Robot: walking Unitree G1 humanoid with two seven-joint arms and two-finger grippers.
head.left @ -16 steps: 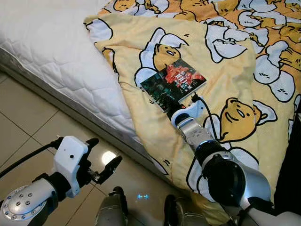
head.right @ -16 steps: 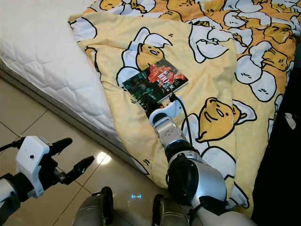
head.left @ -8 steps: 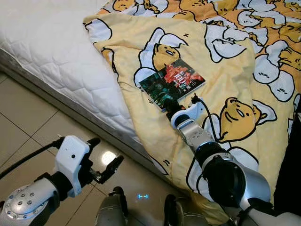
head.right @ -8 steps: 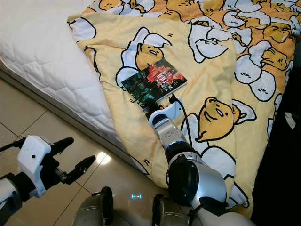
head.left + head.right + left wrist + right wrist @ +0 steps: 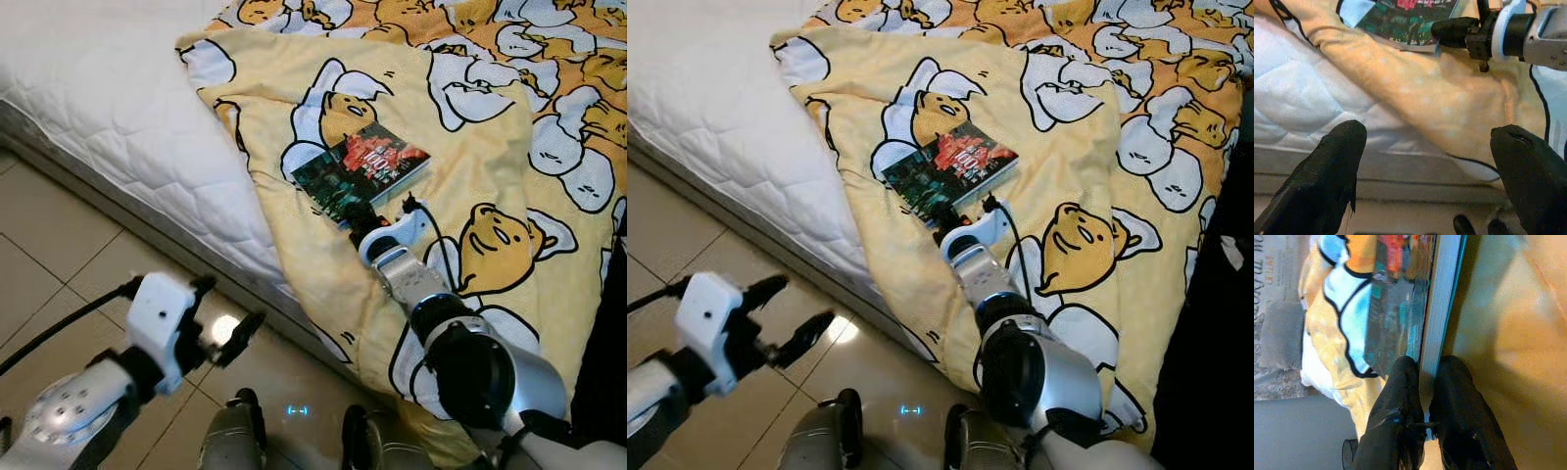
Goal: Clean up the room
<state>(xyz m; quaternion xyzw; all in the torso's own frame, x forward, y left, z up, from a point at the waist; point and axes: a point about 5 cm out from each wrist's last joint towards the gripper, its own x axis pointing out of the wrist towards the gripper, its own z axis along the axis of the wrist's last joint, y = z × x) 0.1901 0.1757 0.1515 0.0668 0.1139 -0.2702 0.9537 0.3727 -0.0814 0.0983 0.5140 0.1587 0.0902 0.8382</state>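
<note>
Right hand (image 5: 359,219) grips book (image 5: 361,170) on cartoon-print blanket (image 5: 470,147) over bed (image 5: 98,98).

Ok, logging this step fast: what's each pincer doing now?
Left pincer: open, holding nothing, over the floor.
Right pincer: shut on the book edge, on the blanket.

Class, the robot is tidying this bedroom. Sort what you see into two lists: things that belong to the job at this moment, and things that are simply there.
Part of the job:
- book, lying on the blanket
- right hand, shut on the book's near edge
- left hand, open above the floor

Simply there:
- yellow cartoon blanket
- white mattress
- tiled floor
</note>
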